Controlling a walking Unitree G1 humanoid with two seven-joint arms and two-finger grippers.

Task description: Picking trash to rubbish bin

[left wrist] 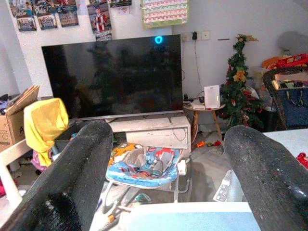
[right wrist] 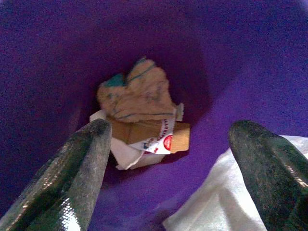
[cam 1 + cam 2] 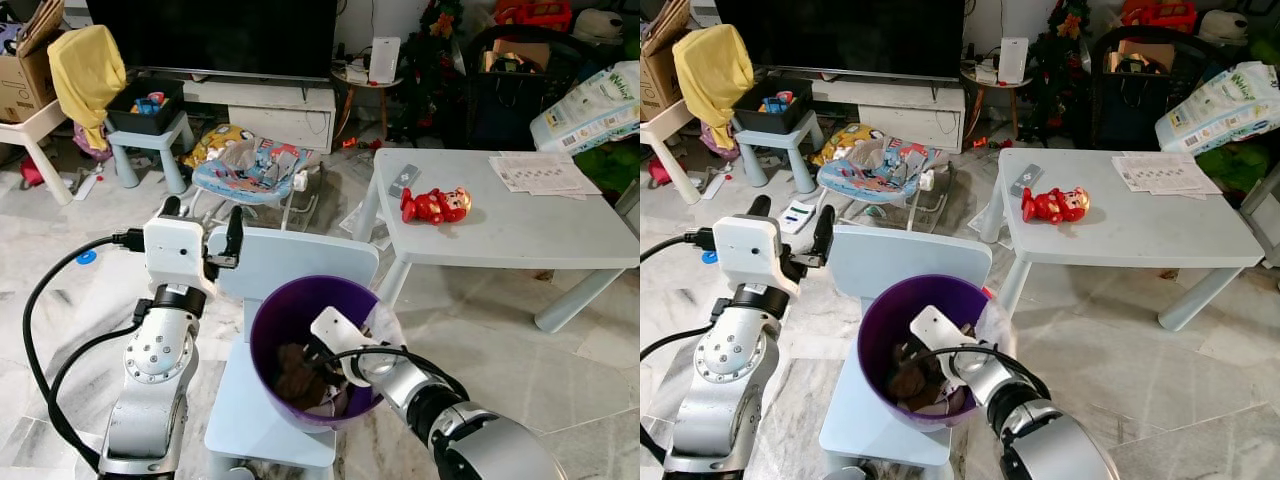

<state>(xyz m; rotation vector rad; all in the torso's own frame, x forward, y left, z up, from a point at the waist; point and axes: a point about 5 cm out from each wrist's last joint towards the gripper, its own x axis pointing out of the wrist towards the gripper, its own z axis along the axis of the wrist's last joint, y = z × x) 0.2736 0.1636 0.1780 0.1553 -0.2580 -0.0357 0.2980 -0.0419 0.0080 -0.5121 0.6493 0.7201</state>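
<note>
**Dropping trash in the purple bin**

Hovering above the pale blue chair (image 3: 290, 262), the left end effector (image 3: 202, 228) points forward with its two black fingers apart and nothing between them. To its right, the purple rubbish bin (image 3: 272, 318) stands on the chair seat. The right end effector (image 2: 168, 159) reaches down inside the bin, fingers spread wide and empty. The crumpled brown and white trash (image 2: 139, 113) lies at the bottom of the bin. Further right, a red toy (image 3: 435, 205) lies on the tabletop (image 3: 520, 235).

One purple bin (image 3: 270, 330), one light-blue chair (image 3: 300, 262), one white table (image 3: 520, 235). One red toy (image 3: 434, 205), one TV (image 1: 113, 77). Two grippers: left gripper (image 3: 200, 228), right gripper (image 2: 168, 159).
</note>
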